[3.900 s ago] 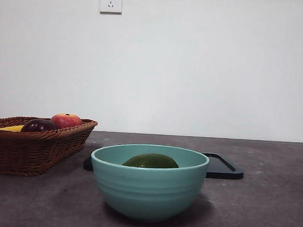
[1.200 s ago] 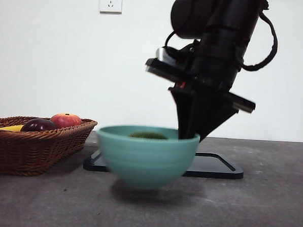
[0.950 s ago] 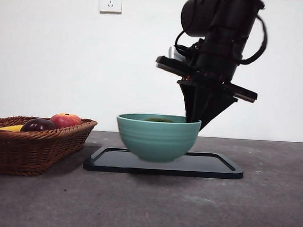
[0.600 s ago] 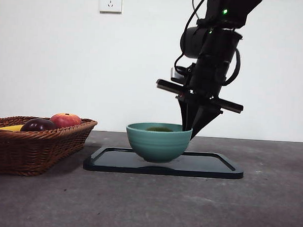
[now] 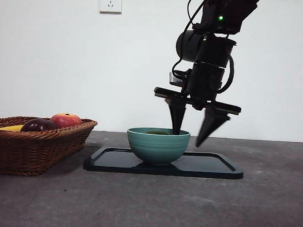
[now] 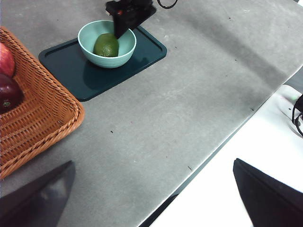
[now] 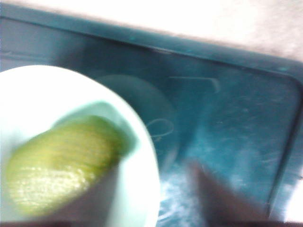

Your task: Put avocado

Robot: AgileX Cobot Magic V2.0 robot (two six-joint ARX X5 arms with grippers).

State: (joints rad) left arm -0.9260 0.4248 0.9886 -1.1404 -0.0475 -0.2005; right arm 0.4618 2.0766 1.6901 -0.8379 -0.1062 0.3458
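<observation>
Avocado (image 6: 106, 45) lies inside the teal bowl (image 5: 158, 145), just beside my right gripper (image 5: 192, 138), whose 2 jaws are spread apart and hold nothing. From the front, 1 jaw tip dips inside the bowl's rim on its right side, and the other hangs outside the bowl over the tray (image 5: 214, 167); the rim sits between them. My right wrist view is blurred, but it shows the same thing: the yellow-green fruit in the pale bowl on one side of the jaws and bare dark tray on the other.

The bowl stands on the dark tray, left of its middle as the front view shows it, and the tray lies flat on the grey table (image 5: 268, 211). Only a sliver of the fruit's top shows over the rim from the front; my left wrist view shows it whole, resting on the bowl's bottom.

My left gripper (image 6: 151, 194) waits well apart from all this, near the table's edge, its 2 jaws wide apart with nothing between them.

Left of the tray stands a wicker basket (image 5: 37, 151). It holds a red apple (image 5: 65, 120), a dark purple round fruit (image 5: 38, 125) and something yellow (image 5: 11, 128), mostly hidden by the basket's rim. A white wall socket (image 5: 111, 0) is mounted high on the wall behind.
</observation>
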